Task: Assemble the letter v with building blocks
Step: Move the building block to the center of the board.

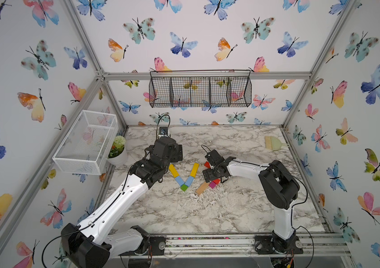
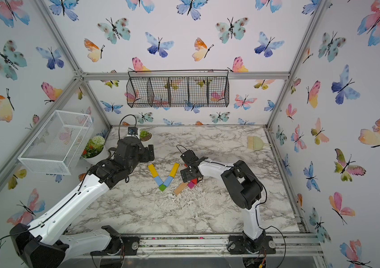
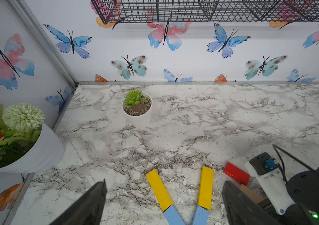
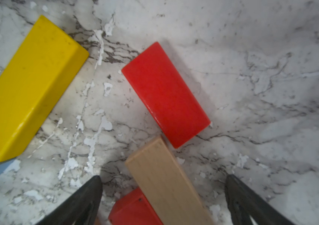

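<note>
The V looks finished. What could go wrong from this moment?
1. The open right gripper hangs over the tan bar and red bar, beside the V's right yellow bar; a nudge might shift it.
2. The open left gripper hovers near the left yellow bar; dropping lower may knock it.

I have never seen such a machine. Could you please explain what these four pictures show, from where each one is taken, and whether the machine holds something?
This is a two-armed robot at a marble table. Each arm ends in a gripper, a clamp with two fingers. Two pictures come from two cameras above and show nearly the same whole scene. The other two come from cameras on the wrists, looking past the left gripper and the right gripper. On the table, yellow bars, light-blue bars and a green cube form a V. Beside it lie spare blocks: a tan bar, red blocks, a magenta cube. Both grippers are open and hold nothing.
</note>
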You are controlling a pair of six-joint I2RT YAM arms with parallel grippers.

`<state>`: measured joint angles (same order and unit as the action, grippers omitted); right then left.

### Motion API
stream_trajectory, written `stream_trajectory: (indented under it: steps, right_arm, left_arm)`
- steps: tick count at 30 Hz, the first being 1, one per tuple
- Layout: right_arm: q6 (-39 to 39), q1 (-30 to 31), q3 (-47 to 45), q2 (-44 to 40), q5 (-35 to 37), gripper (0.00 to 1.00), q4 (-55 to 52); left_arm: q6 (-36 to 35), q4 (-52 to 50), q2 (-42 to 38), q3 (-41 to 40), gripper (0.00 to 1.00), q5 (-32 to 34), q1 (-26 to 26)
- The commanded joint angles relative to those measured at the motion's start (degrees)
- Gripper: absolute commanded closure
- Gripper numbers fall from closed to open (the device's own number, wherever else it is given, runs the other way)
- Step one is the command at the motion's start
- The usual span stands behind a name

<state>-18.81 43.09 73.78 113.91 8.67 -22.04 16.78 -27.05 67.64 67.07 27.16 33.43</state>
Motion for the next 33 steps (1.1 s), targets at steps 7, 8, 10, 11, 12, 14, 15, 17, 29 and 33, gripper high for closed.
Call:
stream_trajectory:
  steps: [7, 8, 10, 11, 12, 14, 15, 17, 29, 33]
  right_arm:
    - [-0.9, 0.2, -1.4, 0.7, 3.9, 0.01, -3.7]
    - [-1.0, 0.2, -1.8, 0.5, 4.1, 0.01, -3.7]
    - [-1.2, 0.2, -2.4, -0.1, 4.2, 0.01, -3.9]
    - [-1.3, 0.2, -2.8, -0.5, 4.3, 0.01, -3.8]
    - [-1.5, 0.2, -3.1, -0.7, 4.5, 0.01, -3.8]
    - [-1.7, 0.2, -3.8, -1.1, 5.6, 0.01, -4.2]
    - [-1.8, 0.2, -4.1, -1.4, 6.1, 0.01, -4.3]
    - [-2.0, 0.2, -4.8, -2.1, 7.4, 0.00, -4.5]
    - [-2.9, -1.3, -8.0, -4.0, 9.2, 0.00, -5.1]
    - [-3.3, -1.7, -10.0, -5.7, 9.3, 0.00, -5.2]
  left_arm:
    - [0.3, 0.7, -1.7, -0.5, 0.06, -0.7, -0.4]
    - [0.3, 0.7, -1.8, -0.6, 0.06, -0.7, -0.5]
    - [0.2, 0.9, -1.8, -0.6, 0.06, -0.9, -0.5]
    - [0.3, 0.9, -1.8, -0.7, 0.06, -0.9, -0.4]
    - [0.2, 0.8, -1.8, -0.6, 0.06, -1.0, -0.4]
    - [0.3, 0.9, -1.7, -0.7, 0.06, -1.2, -0.4]
    - [0.2, 1.0, -1.8, -0.8, 0.06, -1.2, -0.5]
    - [0.3, 1.2, -1.8, -1.0, 0.06, -1.5, -0.5]
    - [0.3, 1.7, -2.2, -1.9, 0.05, -1.9, -0.6]
    - [0.4, 1.9, -2.2, -2.3, 0.05, -2.1, -0.5]
